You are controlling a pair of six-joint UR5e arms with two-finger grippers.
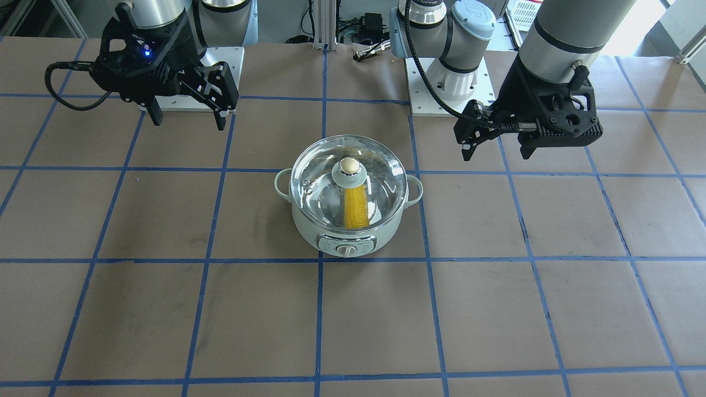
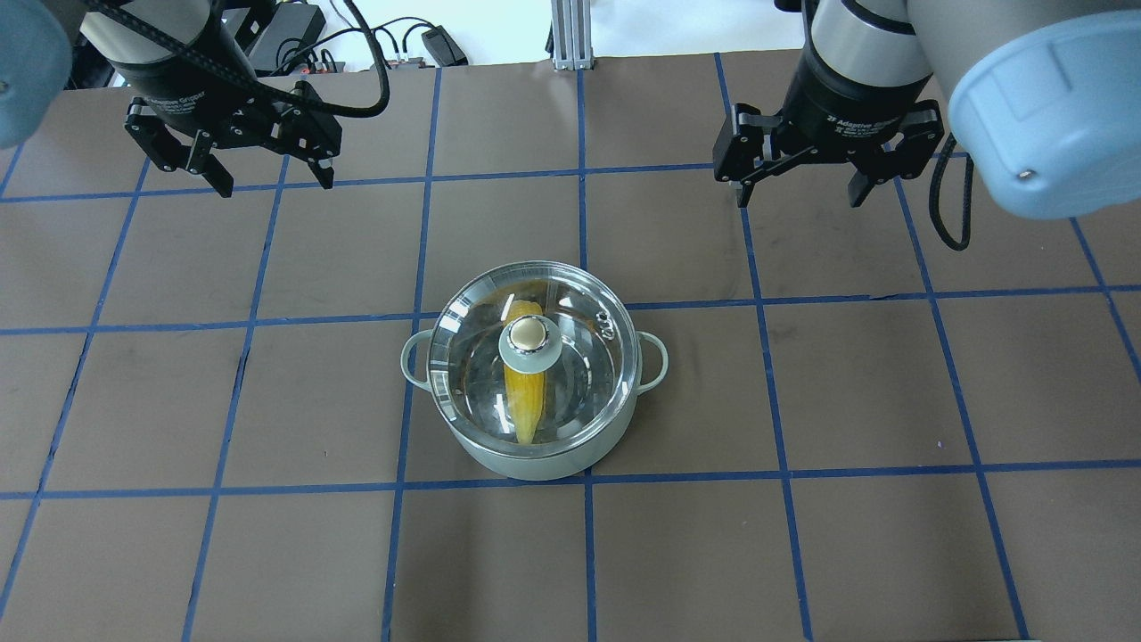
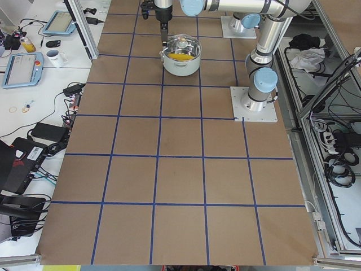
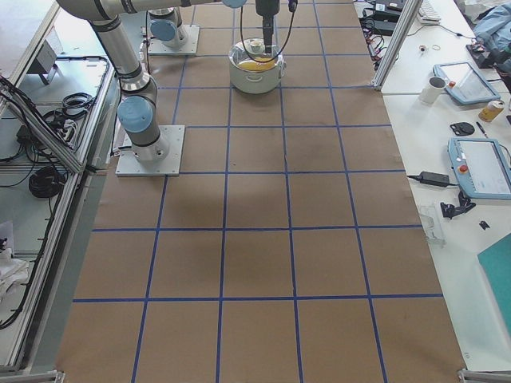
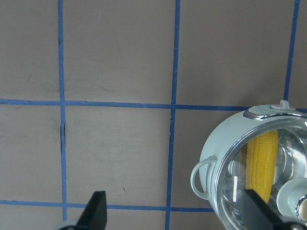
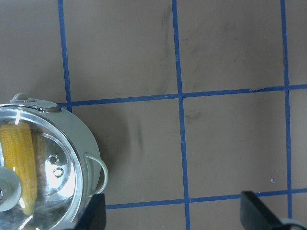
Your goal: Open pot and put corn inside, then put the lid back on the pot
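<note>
The corn (image 2: 524,401) is enclosed in the pot (image 2: 535,462) under the lid (image 2: 530,343); nothing is judged left. The left gripper (image 2: 274,183) and right gripper (image 2: 800,198), in the upper corners, are spread and empty.

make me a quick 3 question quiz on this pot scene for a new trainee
1. True or false: the lid sits on the pot.
2. Where is the corn? A: on the table beside the pot. B: inside the pot, under the glass. C: held by an arm.
3. In one word, how do the jaws of the left gripper and the right gripper stand?

Key: 1 true. 2 B. 3 open; both are empty and apart from the pot.
</note>
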